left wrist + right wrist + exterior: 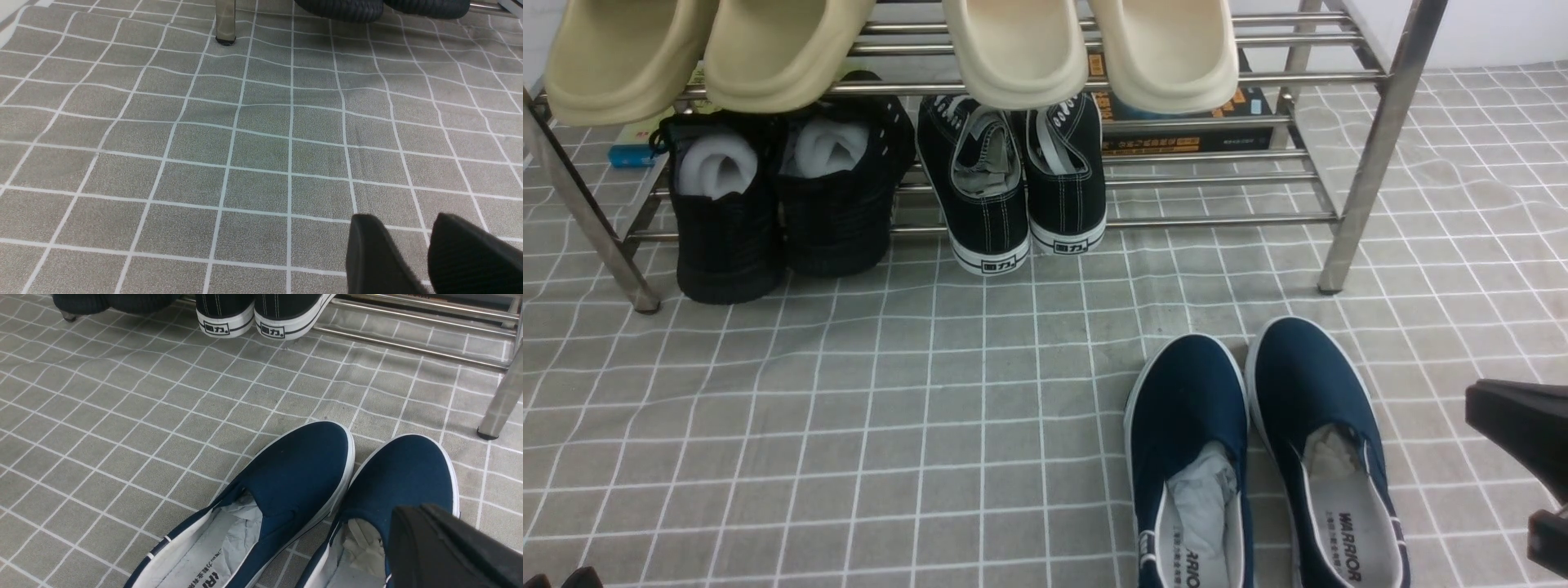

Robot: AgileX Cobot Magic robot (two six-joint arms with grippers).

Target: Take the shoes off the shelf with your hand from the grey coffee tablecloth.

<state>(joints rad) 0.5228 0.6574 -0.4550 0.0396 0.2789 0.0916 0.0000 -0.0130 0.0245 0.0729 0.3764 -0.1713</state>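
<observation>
Reading WARRIOR on shoes [1262, 457] insoles | other print perhaps Chinese

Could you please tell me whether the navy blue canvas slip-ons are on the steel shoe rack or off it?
Off it: the navy blue canvas slip-ons sit side by side, upright, on the grey grid-patterned cloth in front of the steel-tube shoe rack.

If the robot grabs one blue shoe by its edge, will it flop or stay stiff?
The blue shoe probably bends a bit: its top looks like soft canvas. The crumpled paper stuffed inside likely helps it keep shape. Its white rubber sole looks flat, so it should slide on the cloth, not roll.
</observation>
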